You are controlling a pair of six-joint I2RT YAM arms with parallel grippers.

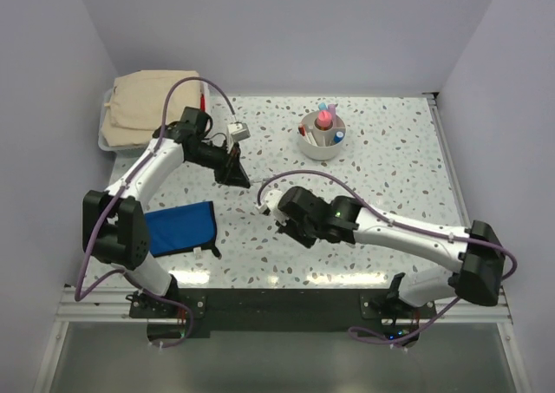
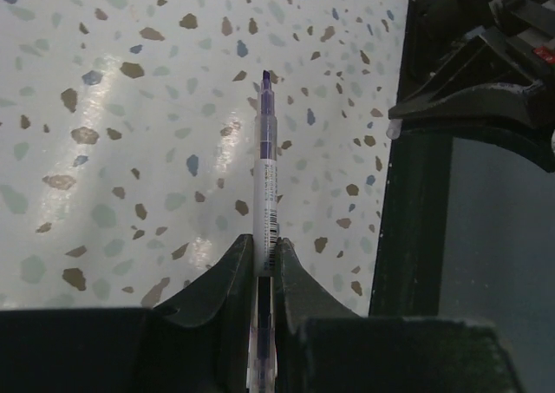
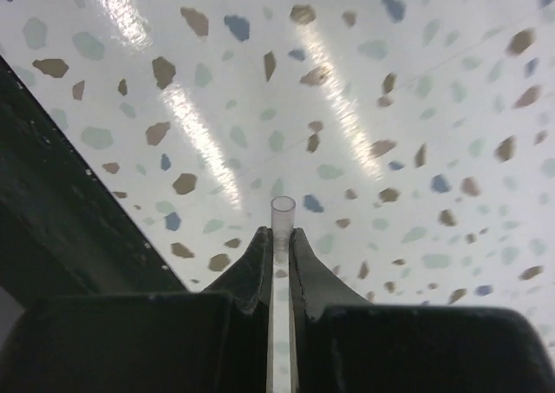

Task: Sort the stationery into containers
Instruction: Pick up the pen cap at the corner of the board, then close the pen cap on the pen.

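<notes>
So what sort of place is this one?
Probably a lab test cell: speckled tabletop boxed in by plain white walls, left arm and right arm bolted to its near edge.

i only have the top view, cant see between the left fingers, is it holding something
observer: Yes. The left wrist view shows the left fingers shut on a slim pen with a purple tip, pointing away from the wrist.
operator: and the right one
observer: The right fingers are shut on a clear pen cap. Its open round end pokes out in front of them.
operator: any marking on the pen
observer: A printed label with a barcode, just ahead of the grip.
</notes>
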